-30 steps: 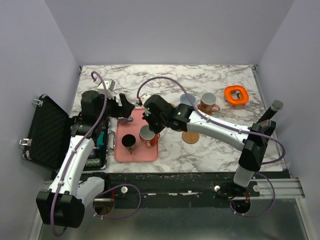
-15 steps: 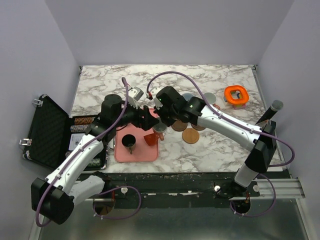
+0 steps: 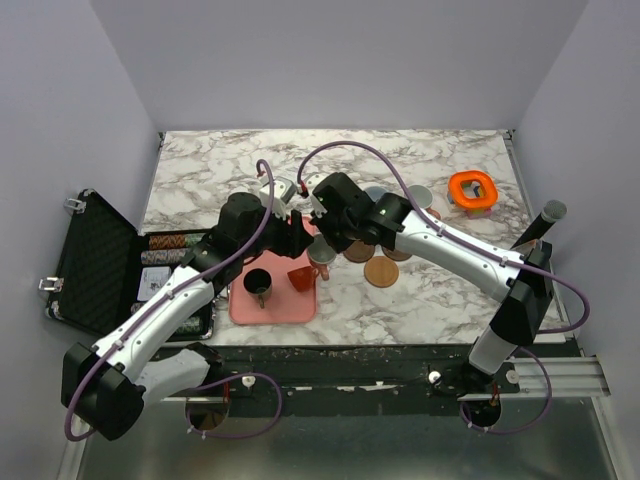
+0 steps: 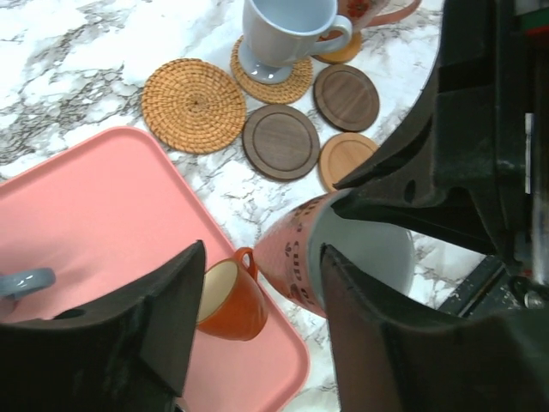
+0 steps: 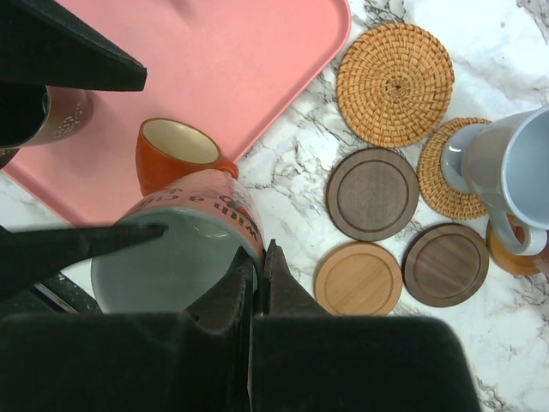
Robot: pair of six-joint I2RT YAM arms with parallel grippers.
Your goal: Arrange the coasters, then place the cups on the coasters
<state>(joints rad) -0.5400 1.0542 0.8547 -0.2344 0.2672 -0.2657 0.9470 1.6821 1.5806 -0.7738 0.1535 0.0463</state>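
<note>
Right gripper [image 5: 257,273] holds pink cup [image 5: 184,208]; orange cup [image 5: 174,148] just beside

a white marble worktop [image 3: 420,150] with grey veins, boxed in by plain pale lilac-grey walls [image 3: 330,60] at the back and both sides. soft, even light. an open black case [image 3: 95,260] lies beside its left edge.

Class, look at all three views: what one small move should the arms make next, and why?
Probably close the left gripper onto the pink mug: its open fingers frame the mug's wall, while the right gripper pinches only the rim, holding it at the tray's edge. A second grip would likely steady it.
</note>
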